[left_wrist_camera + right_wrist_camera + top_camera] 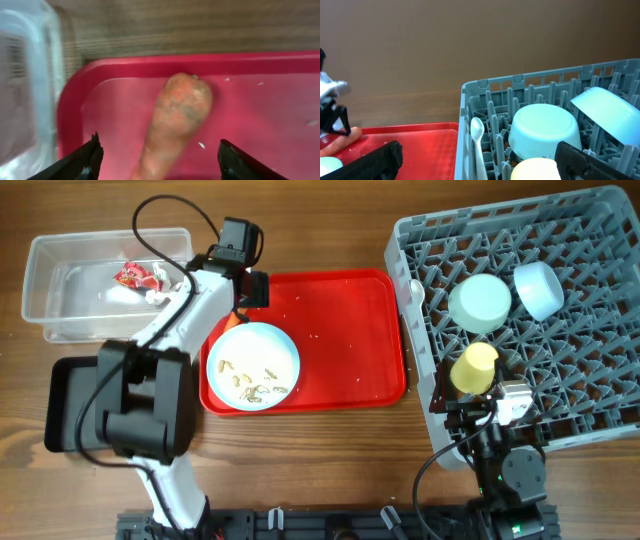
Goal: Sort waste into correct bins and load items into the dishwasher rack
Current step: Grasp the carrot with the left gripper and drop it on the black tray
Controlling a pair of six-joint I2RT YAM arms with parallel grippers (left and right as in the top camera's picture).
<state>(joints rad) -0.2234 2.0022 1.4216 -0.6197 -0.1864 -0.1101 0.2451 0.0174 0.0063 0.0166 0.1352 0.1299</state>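
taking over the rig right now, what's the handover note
Left gripper open, straddling the carrot on the red tray. Right gripper open, empty, by the dishwasher rack.
Done: wrapper and tissue in the clear tub; green bowl, blue bowl, cup and spoon in the rack.
To do: bin the carrot and seed scraps, rack the plate.

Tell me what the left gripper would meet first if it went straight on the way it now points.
The carrot. It lies on the red tray straight ahead of the left gripper, whose jaws stand open to either side of it. Depth is unclear, but nothing shows in between.
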